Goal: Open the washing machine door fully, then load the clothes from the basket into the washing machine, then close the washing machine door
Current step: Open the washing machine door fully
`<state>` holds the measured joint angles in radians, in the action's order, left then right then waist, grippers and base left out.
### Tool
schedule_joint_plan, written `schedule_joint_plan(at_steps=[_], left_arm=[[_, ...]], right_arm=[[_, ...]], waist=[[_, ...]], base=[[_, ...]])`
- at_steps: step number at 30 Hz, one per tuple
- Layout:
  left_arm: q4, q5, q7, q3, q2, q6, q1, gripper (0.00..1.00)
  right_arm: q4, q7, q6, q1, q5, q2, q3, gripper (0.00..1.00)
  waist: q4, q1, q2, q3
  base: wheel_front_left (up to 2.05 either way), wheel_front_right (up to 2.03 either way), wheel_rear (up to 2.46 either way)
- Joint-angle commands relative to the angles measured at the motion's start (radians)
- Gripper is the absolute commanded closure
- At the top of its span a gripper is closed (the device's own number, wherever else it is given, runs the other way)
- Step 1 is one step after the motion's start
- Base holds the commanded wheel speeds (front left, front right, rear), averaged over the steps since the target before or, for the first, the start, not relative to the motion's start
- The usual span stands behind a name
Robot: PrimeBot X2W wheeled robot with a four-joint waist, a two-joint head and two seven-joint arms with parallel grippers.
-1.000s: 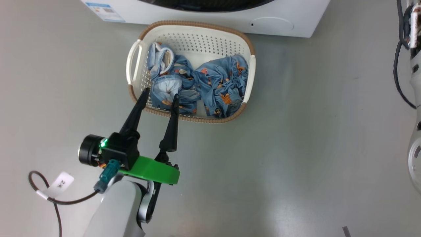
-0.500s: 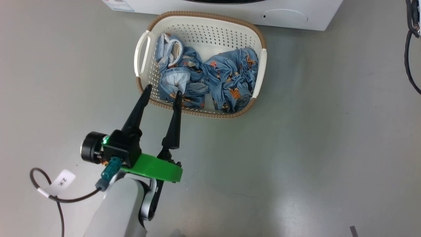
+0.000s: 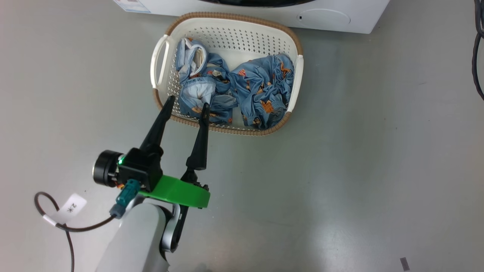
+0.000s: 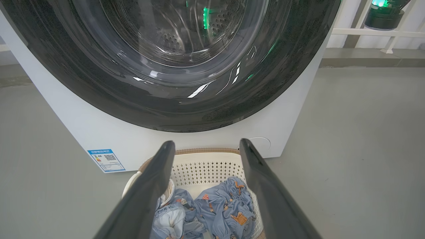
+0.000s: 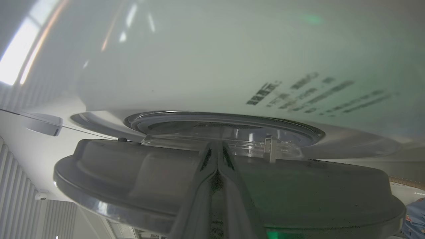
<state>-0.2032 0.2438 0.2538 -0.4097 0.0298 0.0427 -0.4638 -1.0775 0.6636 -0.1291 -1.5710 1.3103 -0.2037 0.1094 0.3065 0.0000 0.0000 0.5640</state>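
The cream basket (image 3: 162, 68) with its brown rim stands on the floor against the white washing machine (image 3: 264, 15). Blue printed clothes (image 3: 261, 87) lie bunched inside it. My left gripper (image 3: 188, 103) is open and holds nothing, its tips above the basket's near-left corner. In the left wrist view, the left gripper (image 4: 206, 143) frames the basket (image 4: 206, 166) and the clothes (image 4: 219, 205), under the black-rimmed washing machine door (image 4: 166, 109). My right gripper (image 5: 217, 146) is shut, its tips at the edge of the washing machine door (image 5: 132, 179), with a gap to the washing machine (image 5: 199, 66).
Bare grey floor lies to the left, right and near side of the basket. A dark cable with a white tag (image 3: 72, 206) loops by my left forearm. Another cable (image 3: 477, 56) hangs at the right edge. A white rack (image 4: 382, 31) stands beside the machine.
The head camera has shifted, so the basket sits a little differently in the picture. My left gripper stays open over the basket's near-left corner. Nothing was taken hold of.
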Motion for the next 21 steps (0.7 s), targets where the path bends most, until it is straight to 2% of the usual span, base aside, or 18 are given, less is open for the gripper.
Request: schedule_joint_plan(at_steps=[1, 21], left_arm=[[0.021, 0.008, 0.008, 0.029, 0.02, 0.012, -0.013, 0.0], [-0.004, -0.024, 0.008, 0.037, 0.02, 0.019, 0.014, 0.0]], right_arm=[[0.041, 0.026, -0.002, 0.017, 0.0, 0.045, -0.011, 1.0], [0.33, 0.233, -0.002, 0.336, 0.071, 0.105, -0.018, 1.0]], waist=[[-0.001, 0.0, 0.0, -0.002], [-0.019, 0.0, 0.0, -0.072]], base=[[0.0, 0.0, 0.0], [0.0, 0.0, 0.0]])
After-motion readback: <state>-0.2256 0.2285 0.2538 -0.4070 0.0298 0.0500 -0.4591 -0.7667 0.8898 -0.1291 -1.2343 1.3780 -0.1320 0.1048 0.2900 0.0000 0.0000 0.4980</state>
